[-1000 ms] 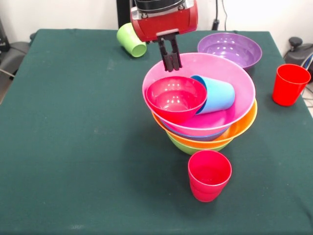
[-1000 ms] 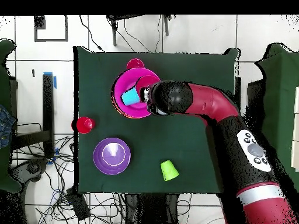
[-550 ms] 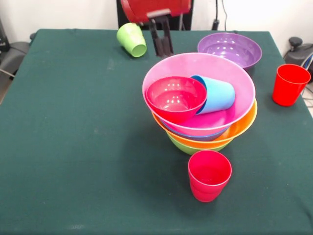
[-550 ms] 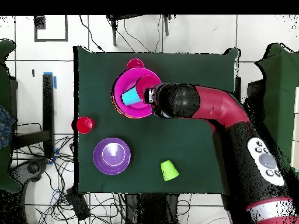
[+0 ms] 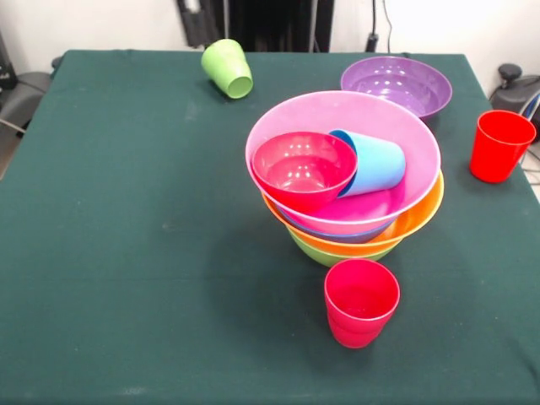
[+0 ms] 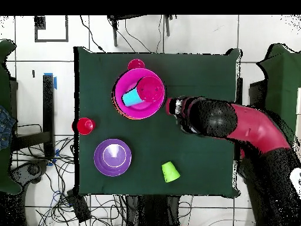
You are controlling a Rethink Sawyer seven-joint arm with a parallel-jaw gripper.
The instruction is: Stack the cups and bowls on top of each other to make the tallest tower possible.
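Overhead, the gripper (image 6: 171, 106) shows only as the dark end of the arm (image 6: 235, 120), just outside the rim of the tower (image 6: 139, 93) and apart from it; whether it is open or closed cannot be told, and it grips nothing that can be seen.

Closest to it, the tower is a nest of bowls with the pink bowl (image 5: 396, 143) widest on top, and orange (image 5: 422, 215), blue and lime green rims showing beneath. Inside the pink bowl the small red bowl (image 5: 304, 169) sits tilted on the side nearest the gripper, and the sky blue cup (image 5: 371, 163) lies on its side touching it, on the side away from the gripper.

To one side of the tower as seen from the gripper, a red cup (image 5: 361, 301) stands upright just beside the tower's base. Farther out, well apart from both, are the lime green cup (image 5: 228, 69) lying on its side, the empty purple bowl (image 5: 396, 84), and a second red cup (image 5: 499, 145) upright near the table (image 5: 126, 253) edge.
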